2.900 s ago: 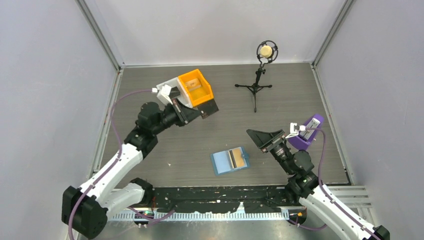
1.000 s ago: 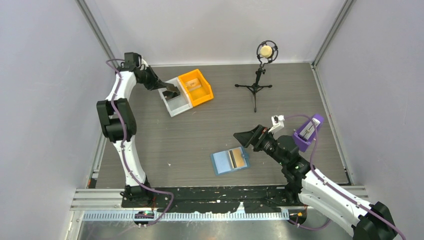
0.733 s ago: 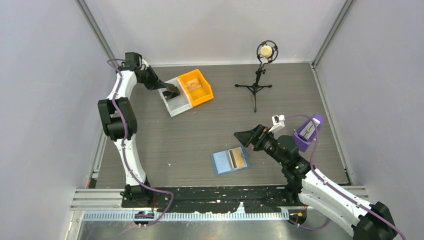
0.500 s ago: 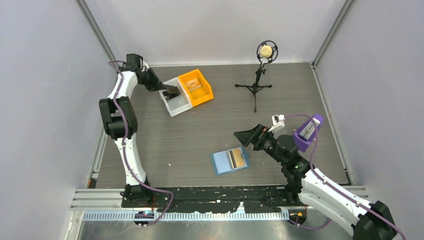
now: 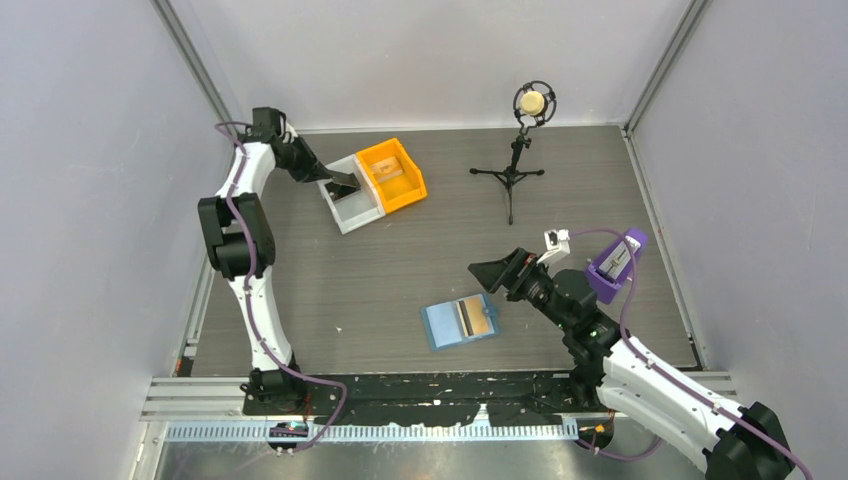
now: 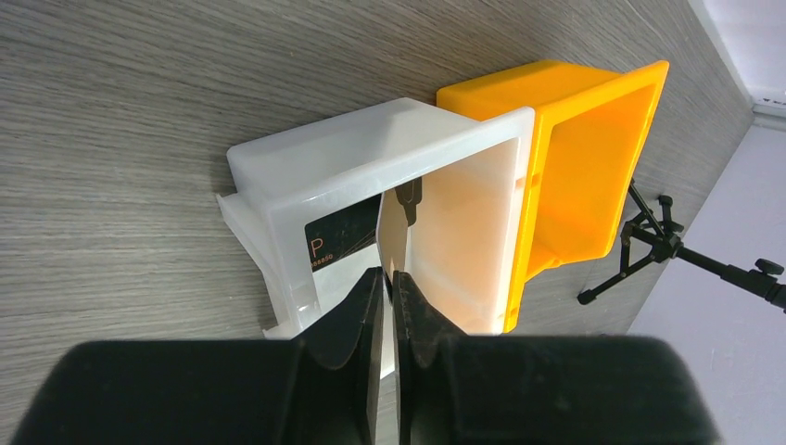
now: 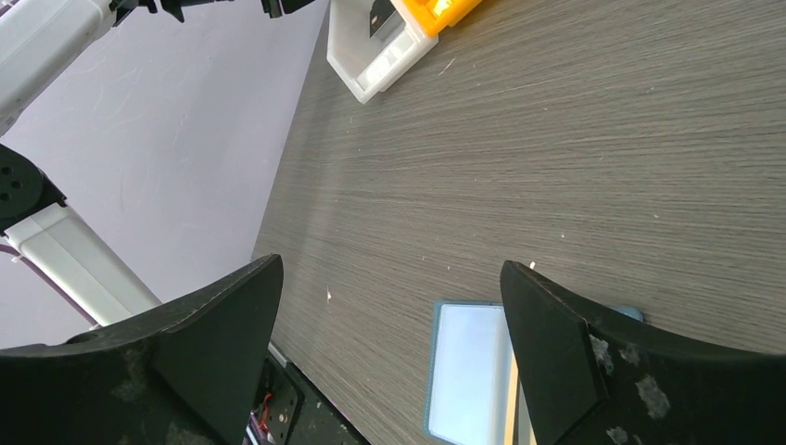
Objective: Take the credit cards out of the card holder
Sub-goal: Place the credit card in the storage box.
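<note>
My left tool (image 6: 387, 275) is pinched nearly shut on a thin card (image 6: 386, 232), edge-on to me, with its far end inside the white bin (image 6: 278, 176). My right tool (image 5: 487, 276) gapes wide and empty, just beyond the holder (image 5: 443, 326). The holder lies open on the desk (image 5: 400, 260) with a tan card (image 5: 483, 314) inside.

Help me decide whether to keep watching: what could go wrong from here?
1. The left gripper pinches a card on edge over the white bin. Let go like that, it could lean on a wall or on the black card instead of lying flat.
2. The holder lies open and unpinned near the open right gripper. Pulling its tan card might drag it along.
</note>
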`<action>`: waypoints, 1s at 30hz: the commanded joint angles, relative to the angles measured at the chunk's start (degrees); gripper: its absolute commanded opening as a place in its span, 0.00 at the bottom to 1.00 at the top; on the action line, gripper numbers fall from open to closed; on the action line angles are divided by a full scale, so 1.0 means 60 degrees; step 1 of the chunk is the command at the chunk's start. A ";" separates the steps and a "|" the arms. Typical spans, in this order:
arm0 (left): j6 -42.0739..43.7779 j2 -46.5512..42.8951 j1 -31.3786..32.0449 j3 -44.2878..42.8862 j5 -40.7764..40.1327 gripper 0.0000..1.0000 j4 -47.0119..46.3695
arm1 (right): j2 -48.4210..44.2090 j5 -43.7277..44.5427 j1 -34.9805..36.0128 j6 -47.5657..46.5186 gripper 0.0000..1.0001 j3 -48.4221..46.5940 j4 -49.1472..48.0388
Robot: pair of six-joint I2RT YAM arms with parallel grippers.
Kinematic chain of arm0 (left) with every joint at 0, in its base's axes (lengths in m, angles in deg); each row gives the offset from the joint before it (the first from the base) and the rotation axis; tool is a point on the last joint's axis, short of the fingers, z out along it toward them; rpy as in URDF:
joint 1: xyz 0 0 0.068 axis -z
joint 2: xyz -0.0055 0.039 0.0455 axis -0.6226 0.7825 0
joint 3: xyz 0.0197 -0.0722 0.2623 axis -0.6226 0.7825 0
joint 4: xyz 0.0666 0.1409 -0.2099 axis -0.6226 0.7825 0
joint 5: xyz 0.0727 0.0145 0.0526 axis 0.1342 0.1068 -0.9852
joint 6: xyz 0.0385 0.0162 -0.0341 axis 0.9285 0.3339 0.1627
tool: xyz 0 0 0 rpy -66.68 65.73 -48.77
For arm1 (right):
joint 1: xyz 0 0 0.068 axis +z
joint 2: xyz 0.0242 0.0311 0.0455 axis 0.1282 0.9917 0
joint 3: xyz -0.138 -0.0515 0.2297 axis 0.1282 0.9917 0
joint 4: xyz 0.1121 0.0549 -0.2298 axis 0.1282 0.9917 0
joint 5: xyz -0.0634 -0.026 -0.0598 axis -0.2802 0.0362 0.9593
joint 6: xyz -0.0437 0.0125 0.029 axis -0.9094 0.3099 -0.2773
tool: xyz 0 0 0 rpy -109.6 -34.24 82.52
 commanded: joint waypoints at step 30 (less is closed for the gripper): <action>-0.0070 -0.4081 0.0187 0.2429 0.0046 0.40 0.0196 | 0.0687 -0.0536 0.0008 -0.2155 1.00 -0.2284 0.3963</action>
